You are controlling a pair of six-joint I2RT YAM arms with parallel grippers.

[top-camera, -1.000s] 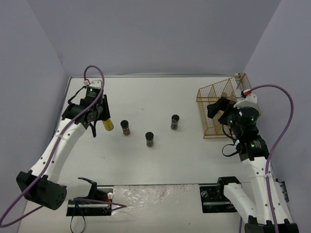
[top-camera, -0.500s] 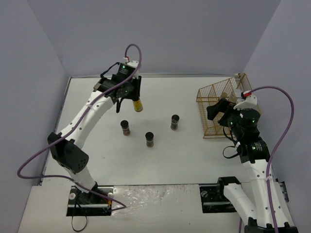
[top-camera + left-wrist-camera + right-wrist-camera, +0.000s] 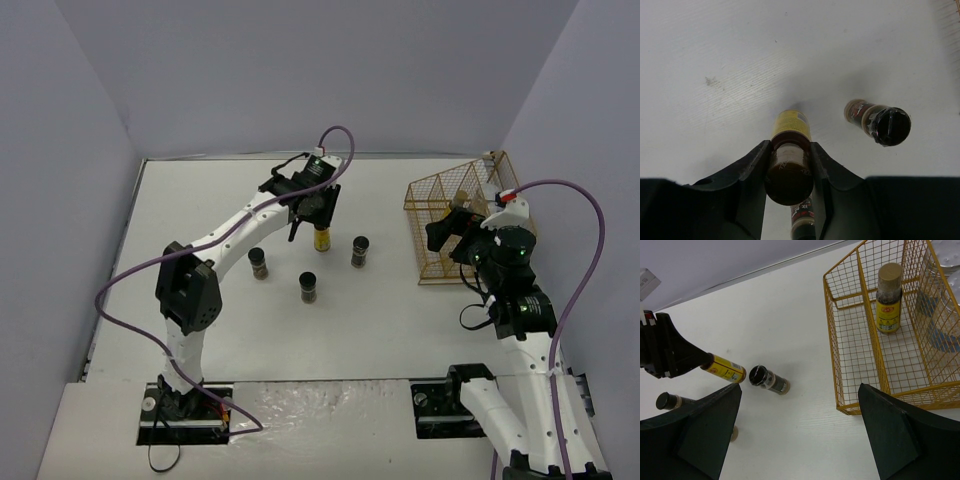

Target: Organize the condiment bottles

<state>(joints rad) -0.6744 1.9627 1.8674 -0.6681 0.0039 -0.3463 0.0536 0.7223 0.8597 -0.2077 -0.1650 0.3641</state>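
My left gripper [image 3: 320, 213] is shut on a slim yellow-filled bottle [image 3: 321, 238], gripped just under its dark cap [image 3: 789, 172]; the bottle hangs upright close to the table, and I cannot tell whether it touches. Three short dark black-capped bottles stand around it: one [image 3: 258, 263] to the left, one [image 3: 308, 287] in front, one [image 3: 360, 251] to the right, also seen in the left wrist view [image 3: 877, 122]. My right gripper [image 3: 447, 232] is open and empty beside the yellow wire basket [image 3: 412, 210]. The basket holds a second yellow bottle [image 3: 888, 300] and two clear blue-labelled jars [image 3: 940, 305].
The basket's wire divider and walls [image 3: 830, 340] stand just right of my right gripper [image 3: 797, 435]. Grey walls close the table at the back and on both sides. My left arm stretches across the middle of the table.
My left arm has swung from the far left to the middle, carrying the yellow bottle, and lowered it among the dark bottles. The right arm has barely moved.
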